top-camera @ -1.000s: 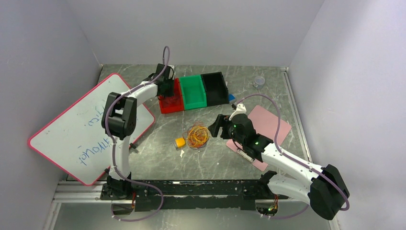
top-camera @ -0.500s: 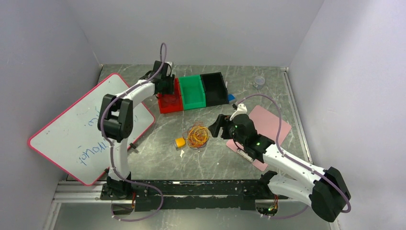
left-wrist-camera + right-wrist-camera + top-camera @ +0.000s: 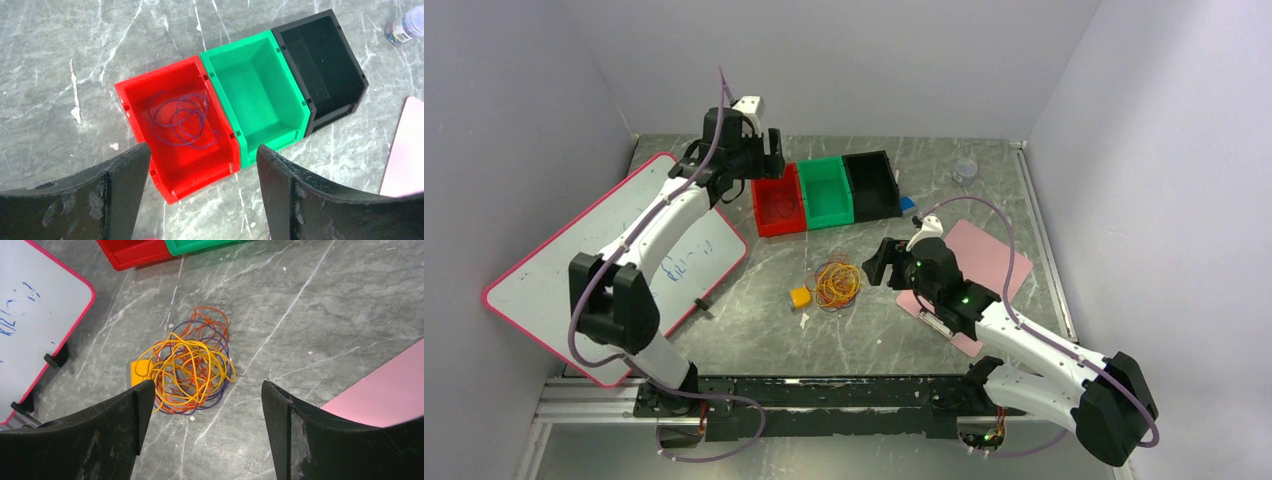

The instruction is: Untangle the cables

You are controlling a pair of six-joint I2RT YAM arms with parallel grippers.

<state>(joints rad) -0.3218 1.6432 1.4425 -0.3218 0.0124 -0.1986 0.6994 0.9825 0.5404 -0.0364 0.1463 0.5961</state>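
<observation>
Red bin [image 3: 157, 71], green bin [image 3: 260, 90], black bin [image 3: 325, 65] side by side, whiteboard [image 3: 574, 280], pink mat [image 3: 989, 255], yellow block [image 3: 799, 297]

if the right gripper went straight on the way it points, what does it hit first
Most likely the tangle of cables on the table: the open right gripper points straight at it and nothing shows in between, though depth is unclear.

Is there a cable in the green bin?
No, the green bin is empty; the only binned one, a purple cable, lies in the red bin.
</observation>
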